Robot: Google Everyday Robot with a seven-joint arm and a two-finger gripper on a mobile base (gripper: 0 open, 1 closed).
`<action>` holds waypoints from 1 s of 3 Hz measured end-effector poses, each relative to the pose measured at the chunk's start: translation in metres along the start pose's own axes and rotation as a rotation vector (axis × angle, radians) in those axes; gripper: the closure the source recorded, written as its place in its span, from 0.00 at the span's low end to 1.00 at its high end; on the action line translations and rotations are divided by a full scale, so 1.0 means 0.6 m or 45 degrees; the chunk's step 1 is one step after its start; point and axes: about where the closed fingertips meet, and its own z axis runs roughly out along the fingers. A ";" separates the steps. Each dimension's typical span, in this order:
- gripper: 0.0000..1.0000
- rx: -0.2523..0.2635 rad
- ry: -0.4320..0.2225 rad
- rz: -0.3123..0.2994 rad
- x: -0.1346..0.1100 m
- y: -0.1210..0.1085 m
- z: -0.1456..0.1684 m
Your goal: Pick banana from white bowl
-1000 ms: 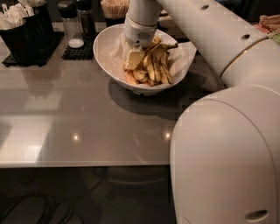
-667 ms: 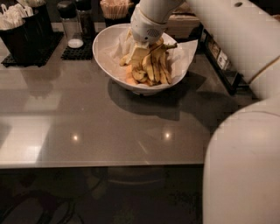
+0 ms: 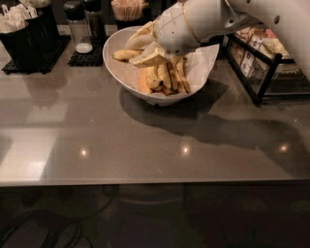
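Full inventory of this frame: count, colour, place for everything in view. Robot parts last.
white bowl: 1, glossy white, back centre of the table
paper liner: 1, white, inside the bowl, showing on its right side
bananas: several, exact count unclear, yellow with brown spots, in the bowl
shakers: 2, clear with black lids, left of the bowl
mats: 2, black, under the shakers and the holders
holders: 2, black, holding white items, far left
stick cup: 1, tan sticks, behind the bowl
wire rack: 1, black, holding packets, right edge
table: 1, grey, glossy
arm: 1, white, reaching in from the upper right
gripper: 1, at the arm's end, over the bowl's right half among the bananas
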 end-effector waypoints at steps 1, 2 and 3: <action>1.00 0.129 -0.110 0.051 -0.020 0.042 -0.084; 1.00 0.254 -0.084 0.167 -0.019 0.099 -0.178; 1.00 0.376 -0.086 0.259 -0.016 0.160 -0.240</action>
